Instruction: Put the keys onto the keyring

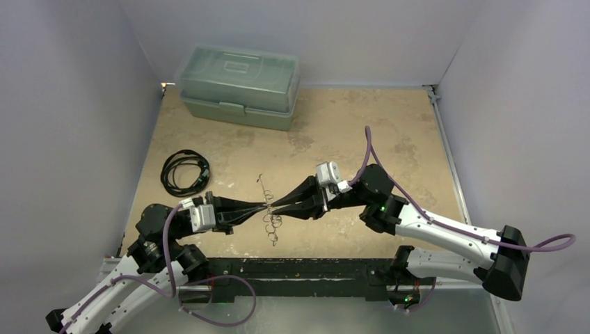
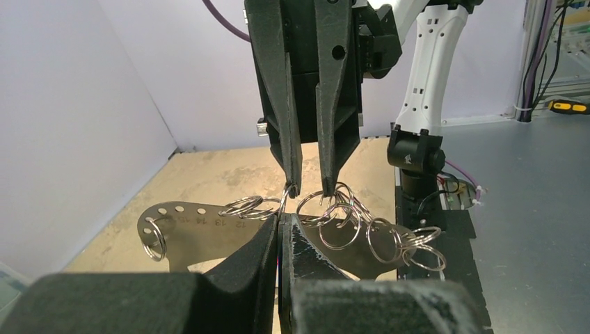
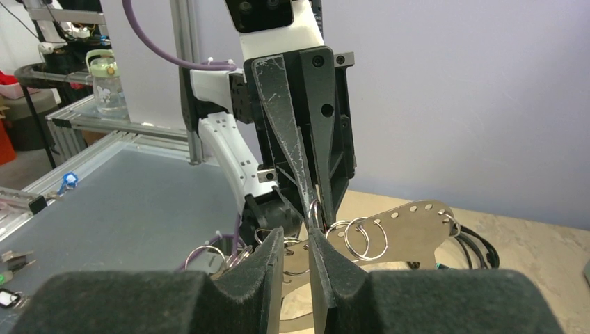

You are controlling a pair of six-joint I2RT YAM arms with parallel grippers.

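- The keyring point(image 2: 195, 236) is a thin flat metal plate with a row of holes and many split rings point(image 2: 344, 226) hanging on it. It is held in the air above the bench point(image 1: 389, 125), between the two arms.
- The left gripper point(image 2: 280, 226) has its jaws pressed together on the plate's edge.
- The jaws of the right gripper point(image 2: 309, 189) stand a little apart, with the tips at the rings. I cannot tell if they pinch one.
- I judge the plate to be light, stiff and slippery, and the rings swing loose. It is better to grip the flat plate.
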